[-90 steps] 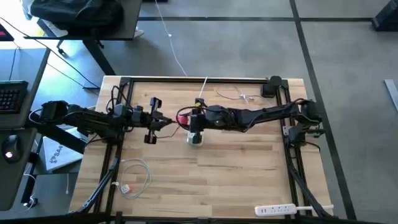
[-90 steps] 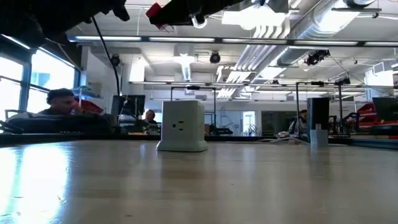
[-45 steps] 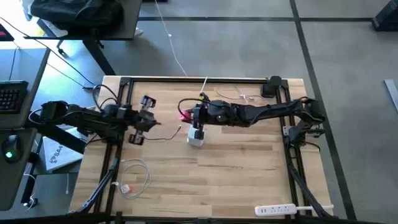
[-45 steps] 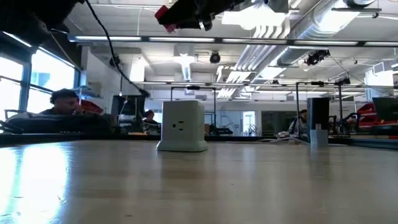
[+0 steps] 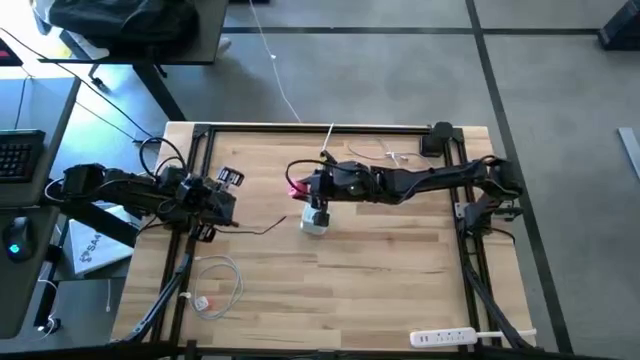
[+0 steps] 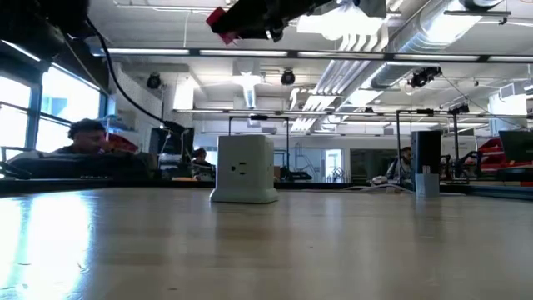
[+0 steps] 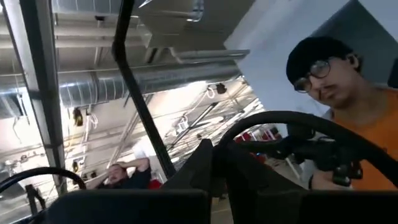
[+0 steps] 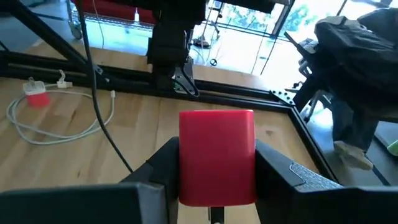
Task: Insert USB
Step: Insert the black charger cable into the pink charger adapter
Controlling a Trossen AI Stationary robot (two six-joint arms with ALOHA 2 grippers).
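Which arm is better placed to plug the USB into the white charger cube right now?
The right: its claw is shut on the USB, directly over the white charger cube. The left claw is back at the table's left edge.

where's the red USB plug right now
The USB is clamped in the right gripper, held in the air near the table's middle, just above and beside the white charger cube. The low view shows it well above the cube.
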